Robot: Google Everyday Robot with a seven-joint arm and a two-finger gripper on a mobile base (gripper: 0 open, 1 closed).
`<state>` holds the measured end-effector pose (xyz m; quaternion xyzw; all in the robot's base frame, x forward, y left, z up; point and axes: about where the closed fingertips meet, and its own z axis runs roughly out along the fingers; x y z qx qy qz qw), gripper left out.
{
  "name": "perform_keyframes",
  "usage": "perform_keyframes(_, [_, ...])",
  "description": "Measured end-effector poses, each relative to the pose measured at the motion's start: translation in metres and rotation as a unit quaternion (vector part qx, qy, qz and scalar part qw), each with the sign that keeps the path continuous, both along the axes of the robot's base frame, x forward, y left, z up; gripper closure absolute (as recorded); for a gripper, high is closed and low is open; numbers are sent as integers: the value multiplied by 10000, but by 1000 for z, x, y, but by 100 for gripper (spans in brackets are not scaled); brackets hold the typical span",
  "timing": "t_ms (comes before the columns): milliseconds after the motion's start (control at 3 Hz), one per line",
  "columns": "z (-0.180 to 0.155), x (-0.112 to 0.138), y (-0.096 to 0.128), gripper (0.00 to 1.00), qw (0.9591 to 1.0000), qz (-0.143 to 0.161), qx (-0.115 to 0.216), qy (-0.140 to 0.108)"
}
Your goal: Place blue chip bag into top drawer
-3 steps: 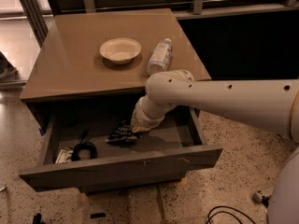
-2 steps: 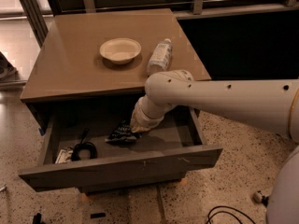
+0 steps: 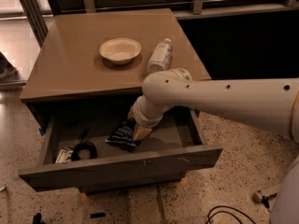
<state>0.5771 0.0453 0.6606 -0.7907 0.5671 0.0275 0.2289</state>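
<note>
The top drawer (image 3: 140,165) is pulled open below the brown cabinet top. The blue chip bag (image 3: 120,135), dark navy with white lettering, lies on the drawer floor near the middle. My gripper (image 3: 141,132) reaches down into the drawer from the right. Its tip is at the bag's right edge, and I cannot tell whether it touches the bag. The white arm's wrist hides the drawer's back right part.
A white bowl (image 3: 120,49) and a white plastic bottle (image 3: 160,55), lying down, are on the cabinet top (image 3: 70,73). A black coiled cable (image 3: 84,149) and a small packet (image 3: 62,156) lie in the drawer's left end. Cables (image 3: 229,213) lie on the speckled floor.
</note>
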Motion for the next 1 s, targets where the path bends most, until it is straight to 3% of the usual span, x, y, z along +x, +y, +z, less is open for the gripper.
perform_keyframes(333, [13,4,-4,0,9990,70,-263,-367])
perform_keyframes(667, [20,13,-14,0,9965,91,-415,-718])
perform_keyframes(1000, [20,13,-15,0,9963,102,-427,-736])
